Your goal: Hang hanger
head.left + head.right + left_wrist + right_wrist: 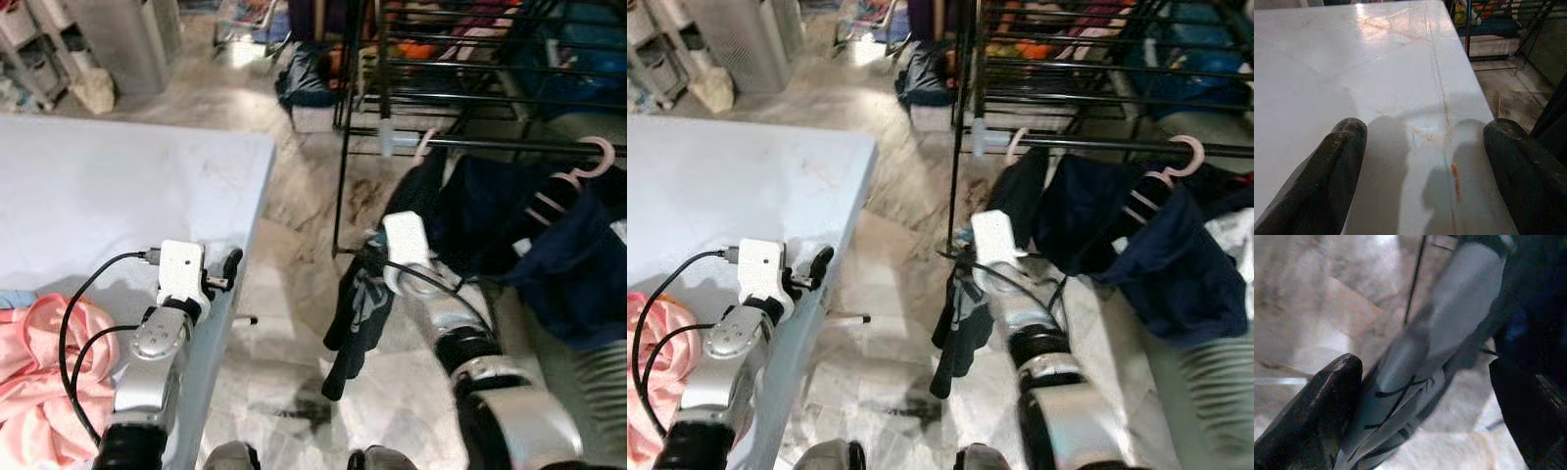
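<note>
A: What's the biggest thing beside the black metal clothes rack [446, 73], and why is the robot parked there?

B: The pale grey flat-topped table [118, 186], off to the rack's left with a strip of marbled stone floor [294, 255] between them. My guess is the robot stands in that gap so one arm can reach laundry and the other the rail.

A: What hangs on the rack?

B: Its front rail carries a dark navy garment [549, 245] on a pink plastic hanger [588, 162], hooked over the bar towards the right end. A second pink hook [424, 145] sits nearer the rack's left post.

A: And the piece being handled?

B: A dark grey garment with black line markings [358, 313] droops just below the rail, near the left post, at the right gripper [1425, 396]. In the wrist view the cloth runs between the two black fingers [1312, 411], which stand wide apart, so it's draped there, not pinched.

A: The other arm?

B: The left gripper [1425, 171] hovers over the table edge nearest the rack, spread wide and holding nothing. A crumpled pink cloth [44, 372] lies on the table's near corner, farthest from the rack
</note>
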